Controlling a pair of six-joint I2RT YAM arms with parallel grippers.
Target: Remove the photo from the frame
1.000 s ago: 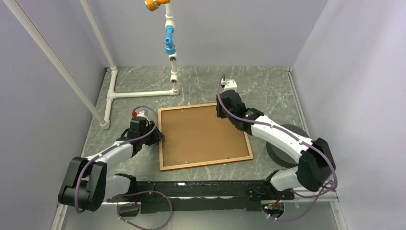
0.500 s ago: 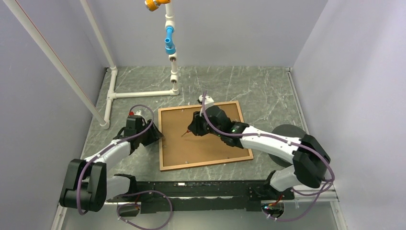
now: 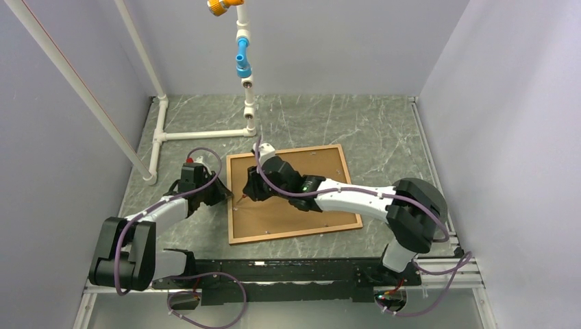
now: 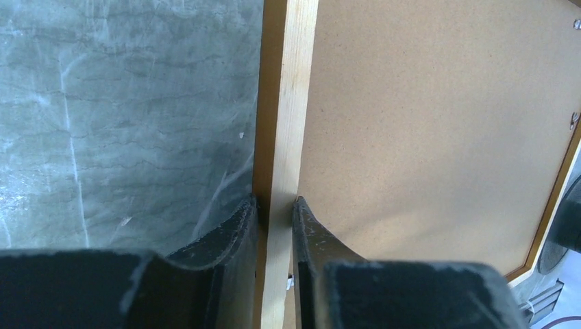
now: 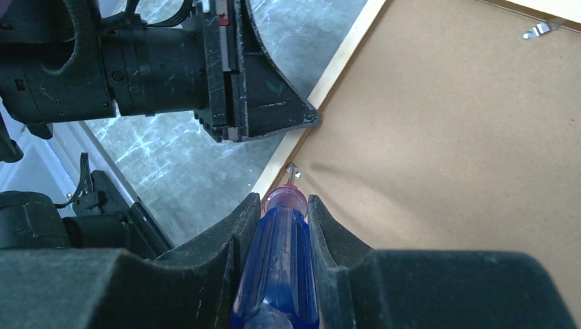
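Frame (image 4: 284,103) lying face down on the table (image 3: 384,137), with the brown backing board (image 4: 438,123) uppermost. Your left gripper (image 4: 274,207) is clamped across one side rail, one finger outside the rail and the other over the board's edge. Your right gripper (image 5: 284,203) is closed around the blue handle of a screwdriver (image 5: 277,274). The tool's end points just ahead of the fingertips at a small metal piece, seemingly a clip (image 5: 292,170), set against the same rail close beside the left gripper.

The photo does not show; it most likely lies beneath the board, inside the frame.

The step in hand appears to be levering that clip aside. Hold the left grip firm so the rail cannot slide. Bring the tip low onto the clip's free end and push gently, away from the left fingers. Another clip (image 5: 538,29) sits far ahead of the right gripper and probably needs the same treatment.
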